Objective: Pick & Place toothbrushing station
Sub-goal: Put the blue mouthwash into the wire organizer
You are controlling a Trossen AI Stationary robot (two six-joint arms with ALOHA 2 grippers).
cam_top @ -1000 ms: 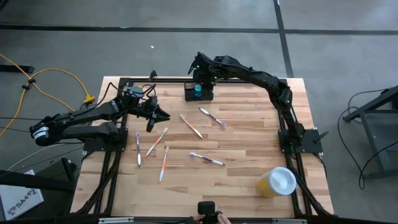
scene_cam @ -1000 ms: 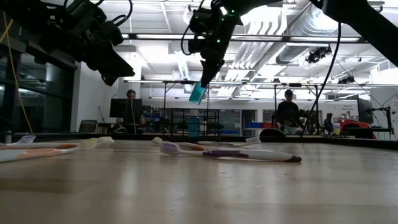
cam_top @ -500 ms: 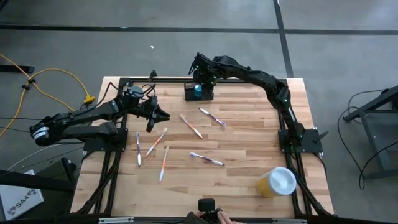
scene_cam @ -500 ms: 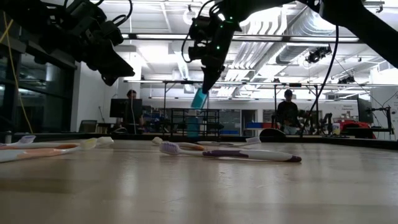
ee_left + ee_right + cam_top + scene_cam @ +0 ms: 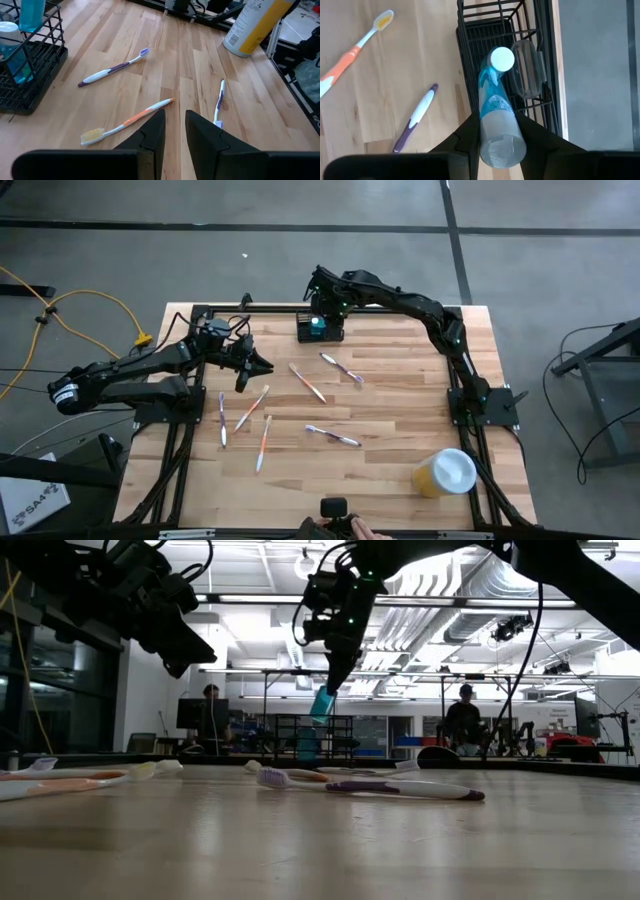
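blue tube (image 5: pixel 321 703) lower than a second ago, right gripper (image 5: pixel 496 131) fingers clamping it over black caddy (image 5: pixel 319 329), left gripper (image 5: pixel 174 131) fingers narrow, empty, toothbrushes (image 5: pixel 339 367) scattered on wood tabletop (image 5: pixel 400 400), two people (image 5: pixel 464 720) in lab beyond

This is a robotics lab or industrial workshop hall. In the low view, exposed ceiling ducts (image 5: pixel 440 600) and rows of strip lights fill the upper frame, with metal racks (image 5: pixel 300 735) and two people (image 5: pixel 211 715) at workstations across the middle. In the high view, a wooden tabletop (image 5: pixel 400 410) on a black frame stands on bare grey concrete floor (image 5: pixel 150 250), a yellow cable (image 5: pixel 75 305) trailing at upper left.
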